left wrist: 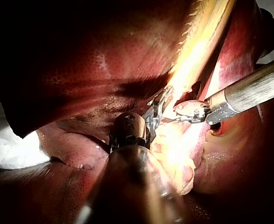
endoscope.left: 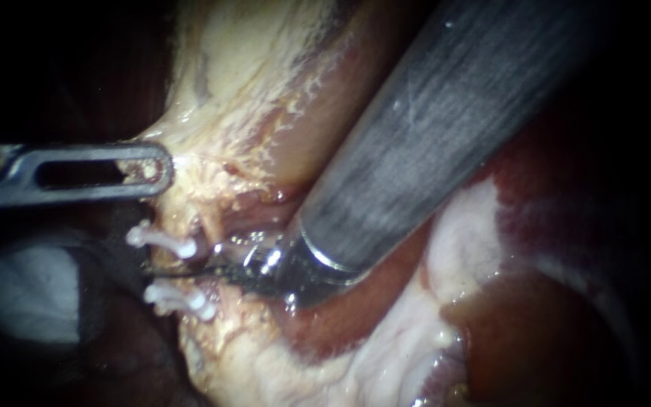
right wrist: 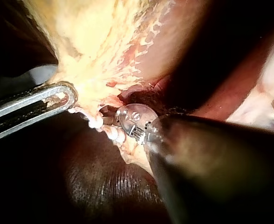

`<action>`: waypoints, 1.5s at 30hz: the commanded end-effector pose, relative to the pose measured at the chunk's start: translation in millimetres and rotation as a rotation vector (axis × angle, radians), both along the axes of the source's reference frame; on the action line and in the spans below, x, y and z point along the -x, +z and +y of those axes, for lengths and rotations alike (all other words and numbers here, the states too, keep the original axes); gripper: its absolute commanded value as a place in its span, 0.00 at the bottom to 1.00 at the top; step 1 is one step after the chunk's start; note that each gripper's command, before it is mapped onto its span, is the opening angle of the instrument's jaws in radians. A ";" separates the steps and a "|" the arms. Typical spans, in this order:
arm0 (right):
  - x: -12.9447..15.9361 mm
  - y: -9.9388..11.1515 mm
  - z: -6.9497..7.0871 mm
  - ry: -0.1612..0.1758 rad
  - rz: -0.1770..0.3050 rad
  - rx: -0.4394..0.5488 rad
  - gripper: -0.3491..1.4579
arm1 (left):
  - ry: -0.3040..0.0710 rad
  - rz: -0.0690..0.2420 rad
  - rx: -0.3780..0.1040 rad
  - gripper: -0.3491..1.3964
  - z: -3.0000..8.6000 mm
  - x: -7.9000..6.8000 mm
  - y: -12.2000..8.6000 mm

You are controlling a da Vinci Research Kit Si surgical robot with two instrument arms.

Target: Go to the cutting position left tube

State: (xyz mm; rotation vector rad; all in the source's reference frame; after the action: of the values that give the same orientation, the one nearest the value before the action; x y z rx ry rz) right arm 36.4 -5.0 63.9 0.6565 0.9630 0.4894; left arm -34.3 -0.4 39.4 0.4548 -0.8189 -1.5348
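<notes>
The right instrument (endoscope.left: 216,267) held its blades parted, crosswise to the tube (endoscope.left: 199,286) between two clips (endoscope.left: 163,241). The left instrument (endoscope.left: 145,169) pinched tissue (endoscope.left: 190,143) just above.

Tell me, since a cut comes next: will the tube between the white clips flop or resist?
Probably floppy: the tube looks thin and wet, so likely slippery too. The clips and the left instrument gripping pale tissue may steady it.

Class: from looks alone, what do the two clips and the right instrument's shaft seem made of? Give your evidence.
Clips: probably plastic, opaque white with a smooth, slightly glossy surface. Right instrument's shaft: likely metal, brushed grey, with fine scratches and dull sheen.
</notes>
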 end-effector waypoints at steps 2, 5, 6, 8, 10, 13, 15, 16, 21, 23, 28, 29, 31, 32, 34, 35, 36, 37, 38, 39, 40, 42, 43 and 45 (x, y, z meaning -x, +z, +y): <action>0.0 0.1 0.1 -0.009 0.004 0.030 0.00 | 0.000 0.000 0.000 0.00 0.0 0.0 -0.1; 0.0 0.1 0.1 -0.024 0.008 0.062 0.00 | 0.000 0.000 0.000 0.00 0.0 0.0 -0.2; 0.0 0.0 0.1 -0.030 0.011 0.079 0.00 | -0.001 0.000 0.000 0.00 0.0 0.0 -0.2; 0.0 0.0 0.1 -0.042 0.016 0.105 0.00 | -0.001 0.000 0.000 0.00 0.0 0.0 -0.2; 0.0 0.1 0.1 -0.058 0.023 0.142 0.00 | -0.001 0.000 0.000 0.00 0.0 0.0 -0.2; 0.1 0.1 0.1 -0.077 0.032 0.184 0.00 | -0.001 0.000 0.000 0.00 0.0 0.0 -0.2; 0.1 0.1 0.1 -0.080 0.033 0.189 0.00 | -0.001 0.000 0.000 0.00 0.0 0.0 -0.2; 0.1 0.1 0.1 -0.085 0.036 0.199 0.00 | -0.001 0.000 0.000 0.00 0.0 0.0 -0.2; 0.1 0.1 0.1 -0.085 0.035 0.200 0.00 | -0.001 0.000 0.000 0.00 0.0 0.0 -0.2; 0.1 0.1 0.1 -0.083 0.038 0.200 0.00 | -0.001 0.000 0.000 0.00 0.0 0.0 -0.2; 0.0 0.0 0.0 -0.039 0.041 0.125 0.00 | -0.001 0.000 0.000 0.00 0.0 0.0 -0.2; 0.0 0.0 0.0 -0.033 0.039 0.108 0.00 | -0.001 0.000 0.000 0.00 0.0 0.0 -0.2; 0.0 -0.1 0.0 -0.022 0.034 0.081 0.00 | -0.001 0.000 0.000 0.00 0.0 0.0 -0.2; 0.0 -0.1 -0.1 -0.017 0.031 0.071 0.00 | -0.001 0.000 0.000 0.00 0.0 0.0 -0.2; 0.0 -0.1 -0.1 -0.013 0.031 0.060 0.00 | -0.001 0.000 -0.001 0.00 0.0 0.0 -0.3; 0.1 -0.1 -0.1 -0.011 0.029 0.054 0.00 | -0.001 0.000 -0.001 0.00 0.0 0.0 -0.3; 0.1 -0.1 -0.1 -0.008 0.028 0.049 0.00 | -0.001 0.001 -0.001 0.00 0.0 0.0 -0.3; 0.1 -0.1 -0.1 -0.008 0.028 0.049 0.00 | -0.001 0.001 -0.001 0.00 0.0 0.0 -0.3; 0.1 -0.1 -0.1 -0.006 0.027 0.044 0.00 | -0.001 0.001 -0.001 0.00 0.0 0.0 -0.3; 0.2 -0.1 -0.1 -0.006 0.027 0.044 0.00 | -0.001 0.001 -0.001 0.00 0.0 0.0 -0.3; 0.2 -0.1 -0.1 -0.003 0.025 0.039 0.00 | -0.001 0.001 -0.001 0.00 0.0 0.0 -0.4; 0.2 -0.1 -0.1 0.000 0.024 0.028 0.00 | -0.001 0.000 -0.001 0.00 0.0 0.0 -0.3; 0.2 -0.2 -0.1 0.003 0.023 0.016 0.00 | -0.001 0.001 -0.001 0.00 0.0 0.0 -0.4; 0.3 -0.2 -0.2 0.017 0.017 -0.023 0.00 | -0.001 0.001 -0.001 0.00 0.0 0.0 -0.4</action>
State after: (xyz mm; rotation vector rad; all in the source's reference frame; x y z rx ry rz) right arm 36.2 -5.3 63.6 0.6765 0.9810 0.5149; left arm -34.3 -0.4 39.0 0.4546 -0.8182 -1.5363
